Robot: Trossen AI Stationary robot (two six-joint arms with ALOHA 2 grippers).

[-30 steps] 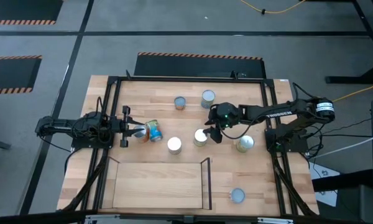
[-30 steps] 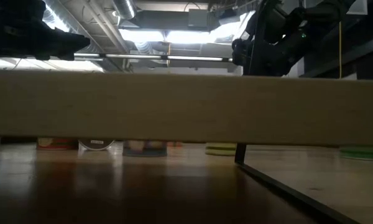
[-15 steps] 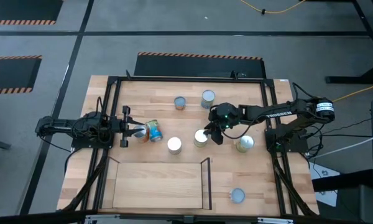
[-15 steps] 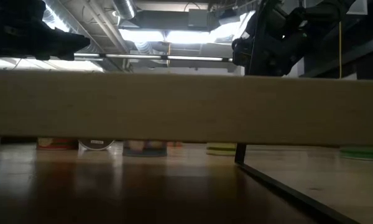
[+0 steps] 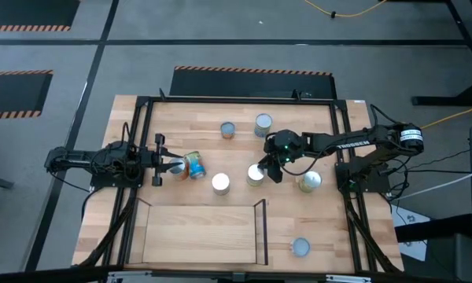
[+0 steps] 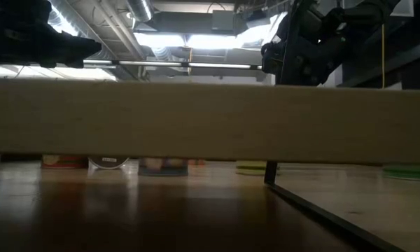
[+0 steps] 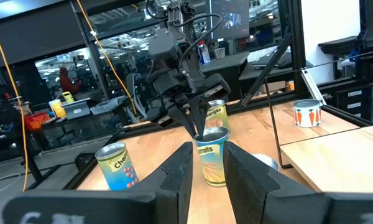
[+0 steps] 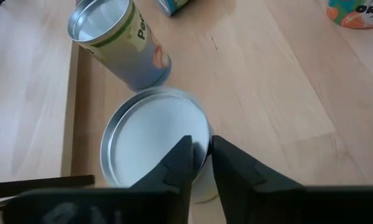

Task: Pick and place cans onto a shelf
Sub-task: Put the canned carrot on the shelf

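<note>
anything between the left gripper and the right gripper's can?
High view: a can lying on its side right by the left gripper, then an upright white-topped can, before the can at the right gripper.

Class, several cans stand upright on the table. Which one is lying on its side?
The can with the blue-and-orange label, just in front of the left gripper, lies on its side. The others stand upright showing round tops, like the white-topped can nearby.

At frame centre the right arm's dark gripper (image 5: pixel 261 168) sits over a silver-topped tin (image 5: pixel 254 174), the empty light-wood shelf (image 5: pixel 200 233) below.
</note>
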